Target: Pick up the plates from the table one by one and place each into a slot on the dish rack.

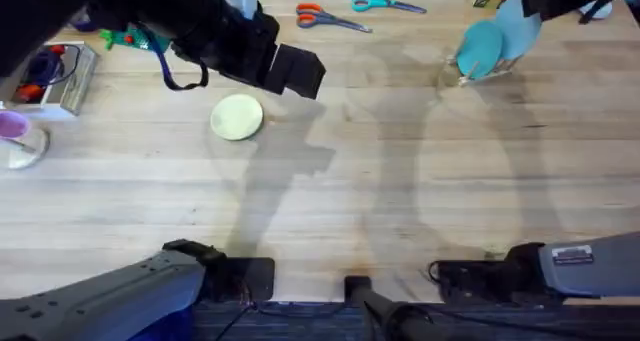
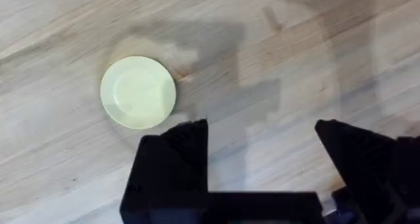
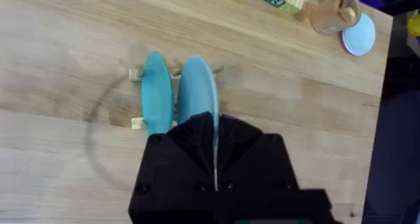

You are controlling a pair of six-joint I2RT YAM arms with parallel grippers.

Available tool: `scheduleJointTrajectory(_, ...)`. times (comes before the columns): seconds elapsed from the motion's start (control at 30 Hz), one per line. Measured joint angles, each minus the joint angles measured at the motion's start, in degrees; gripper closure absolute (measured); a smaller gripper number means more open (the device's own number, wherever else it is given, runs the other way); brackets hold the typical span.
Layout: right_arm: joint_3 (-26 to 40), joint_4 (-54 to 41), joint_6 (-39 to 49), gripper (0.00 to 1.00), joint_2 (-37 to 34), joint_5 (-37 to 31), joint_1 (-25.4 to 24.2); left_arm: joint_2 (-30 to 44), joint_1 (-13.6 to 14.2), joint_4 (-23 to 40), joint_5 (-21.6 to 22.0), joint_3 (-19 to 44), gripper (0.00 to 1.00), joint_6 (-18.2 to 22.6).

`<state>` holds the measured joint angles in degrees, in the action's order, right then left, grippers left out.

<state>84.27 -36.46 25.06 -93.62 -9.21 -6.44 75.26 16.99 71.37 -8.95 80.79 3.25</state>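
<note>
**Blue plate at the rack, yellow plate left on the table**

Overhead view. Pale yellow plate [image 1: 237, 117] lying flat on the table [image 1: 330, 211], left of centre. Left gripper [image 1: 300, 73] hanging just to the upper right of it, apart from it. Dish rack [image 1: 470, 73] at the upper right, holding a teal plate [image 1: 479, 49] on edge; light blue plate [image 1: 516, 29] beside it, at the right gripper [image 1: 535, 11]. Scissors [image 1: 330, 20] along the top edge, off the work.

Left wrist view. Yellow plate [image 2: 138, 92] at centre left, flat on bare wood. Left gripper [image 2: 261, 159] spread wide and empty, nothing between the jaws; plate outside the gap, just beyond the tip of the finger [image 2: 174, 165] at lower centre left.

Right wrist view. Right gripper [image 3: 215, 152] closed on the rim of the light blue plate [image 3: 197, 92], held on edge at the rack [image 3: 138, 74], next to the upright teal plate [image 3: 157, 92]. Whether the blue plate is fully seated in a slot: not clear.

Progress, as a judgement. Blue plate at or near its slot, not yet released. Yellow plate untouched, left to be grasped, carried across and slotted. Roughly the middle of the task.
</note>
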Motion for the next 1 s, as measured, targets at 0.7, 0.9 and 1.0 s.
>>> scheduleJointTrajectory(0.7,0.0,1.5,0.0,0.975,-3.2,0.0,1.6,0.0,0.0,0.0,0.0,0.0,0.008,0.0)
scheduleJointTrajectory(0.9,0.0,1.5,0.0,0.975,-4.4,0.0,1.6,0.0,0.0,0.0,0.0,0.0,0.007,0.0)
scheduleJointTrajectory(1.0,0.0,1.6,0.0,0.975,-4.4,0.0,1.6,0.0,0.0,0.0,0.0,0.0,0.007,0.0)
